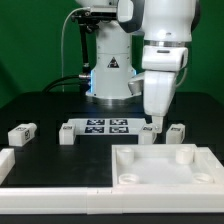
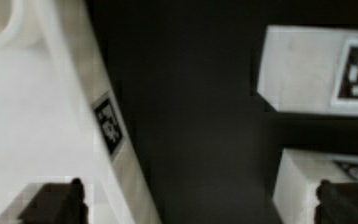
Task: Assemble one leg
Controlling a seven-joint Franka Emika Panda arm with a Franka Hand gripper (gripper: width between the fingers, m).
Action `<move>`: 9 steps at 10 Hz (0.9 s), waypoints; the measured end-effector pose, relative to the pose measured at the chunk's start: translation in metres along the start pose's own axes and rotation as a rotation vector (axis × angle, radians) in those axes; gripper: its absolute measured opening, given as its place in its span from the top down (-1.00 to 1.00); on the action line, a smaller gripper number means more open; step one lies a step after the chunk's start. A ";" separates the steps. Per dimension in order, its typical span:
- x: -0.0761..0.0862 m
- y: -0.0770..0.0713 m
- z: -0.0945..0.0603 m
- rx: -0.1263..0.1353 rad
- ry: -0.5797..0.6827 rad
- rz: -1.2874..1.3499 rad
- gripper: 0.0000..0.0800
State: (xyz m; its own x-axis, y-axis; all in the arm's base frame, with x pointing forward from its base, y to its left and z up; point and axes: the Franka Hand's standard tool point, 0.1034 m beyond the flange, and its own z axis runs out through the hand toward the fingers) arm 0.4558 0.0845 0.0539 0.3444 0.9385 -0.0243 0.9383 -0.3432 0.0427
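In the exterior view my gripper hangs low over the table, just above a small white tagged leg at the far edge of the big square panel. Other legs lie at the right, by the marker board and at the far left. In the wrist view my gripper is open, with dark table and the edges of white parts between the fingertips. A white tagged block and a second one lie to one side, and a broad white part to the other.
The marker board lies behind the gripper, in front of the robot base. A white L-shaped frame runs along the front and the exterior view's left edge of the table.
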 end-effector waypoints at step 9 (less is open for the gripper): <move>0.015 -0.028 0.004 0.075 0.080 1.265 -0.62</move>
State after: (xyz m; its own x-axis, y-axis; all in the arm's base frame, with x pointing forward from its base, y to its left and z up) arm 0.4353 0.1080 0.0484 0.9976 -0.0457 0.0523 -0.0423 -0.9970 -0.0643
